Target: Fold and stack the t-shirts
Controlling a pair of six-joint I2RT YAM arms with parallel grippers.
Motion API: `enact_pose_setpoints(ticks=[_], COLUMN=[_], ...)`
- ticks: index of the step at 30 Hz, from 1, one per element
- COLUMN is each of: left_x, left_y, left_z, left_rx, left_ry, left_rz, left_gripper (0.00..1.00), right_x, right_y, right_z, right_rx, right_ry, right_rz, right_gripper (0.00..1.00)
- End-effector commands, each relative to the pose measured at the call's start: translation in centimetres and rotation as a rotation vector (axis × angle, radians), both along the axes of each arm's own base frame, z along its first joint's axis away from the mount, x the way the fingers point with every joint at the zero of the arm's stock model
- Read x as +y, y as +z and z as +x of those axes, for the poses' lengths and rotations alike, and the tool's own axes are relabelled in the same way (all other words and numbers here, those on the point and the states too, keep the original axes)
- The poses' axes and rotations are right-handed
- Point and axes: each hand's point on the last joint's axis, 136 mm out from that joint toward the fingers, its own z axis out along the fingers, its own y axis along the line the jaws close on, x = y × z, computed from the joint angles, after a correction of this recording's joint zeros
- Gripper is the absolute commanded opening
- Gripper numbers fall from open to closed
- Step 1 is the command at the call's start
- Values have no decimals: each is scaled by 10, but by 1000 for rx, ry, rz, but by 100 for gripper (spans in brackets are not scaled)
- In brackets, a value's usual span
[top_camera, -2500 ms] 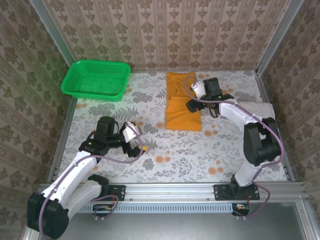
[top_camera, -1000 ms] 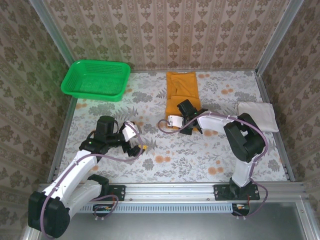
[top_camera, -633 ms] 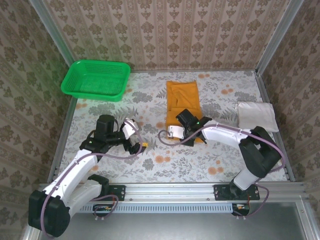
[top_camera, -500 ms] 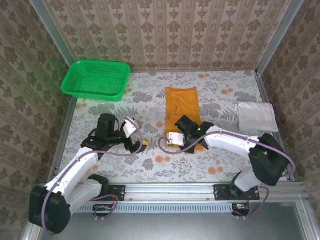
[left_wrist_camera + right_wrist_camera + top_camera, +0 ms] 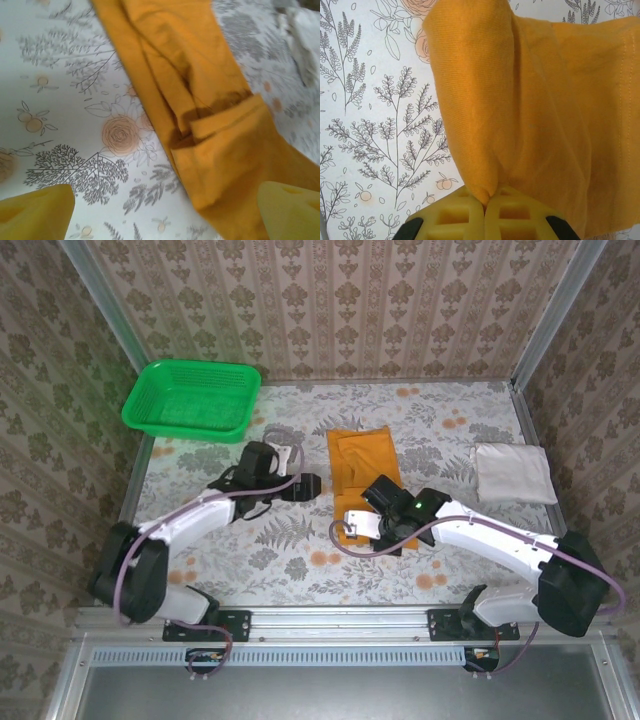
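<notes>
while in right fingers (image 5: 457,212), t-shirt (image 5: 535,115) nearer

Mustard-orange t-shirt (image 5: 362,452): near end hidden under right gripper (image 5: 352,527).
Whitish shape (image 5: 300,45), far right: blurred, unidentifiable.
Left gripper (image 5: 162,212) fingertips (image 5: 35,212): cropped by picture's bottom edge.

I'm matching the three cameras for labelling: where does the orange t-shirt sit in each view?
Top external: orange t-shirt lies at the table's middle.
Left wrist: orange t-shirt runs diagonally, top centre to lower right.
Right wrist: orange t-shirt fills the upper right, pinched in the right gripper at the bottom.
Shared landmark: floral table cover.
</notes>
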Motion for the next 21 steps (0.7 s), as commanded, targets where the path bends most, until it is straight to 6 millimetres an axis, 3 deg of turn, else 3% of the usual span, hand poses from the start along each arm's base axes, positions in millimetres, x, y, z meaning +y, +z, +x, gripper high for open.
enact_pose_setpoints(ticks=[1, 9, 21], left_x=[-14, -61, -74], left_y=[-10, -62, -99], left_z=[28, 50, 62], left_rx=[150, 343, 419], left_ry=[233, 277, 306], left_rz=[-117, -110, -46], left_gripper=[76, 32, 14], right_x=[-2, -6, -9], right_y=[9, 16, 23], right_z=[-5, -7, -7], right_rx=[0, -6, -20], right_ry=[23, 28, 24], right_rz=[12, 19, 34], right_gripper=[0, 0, 0])
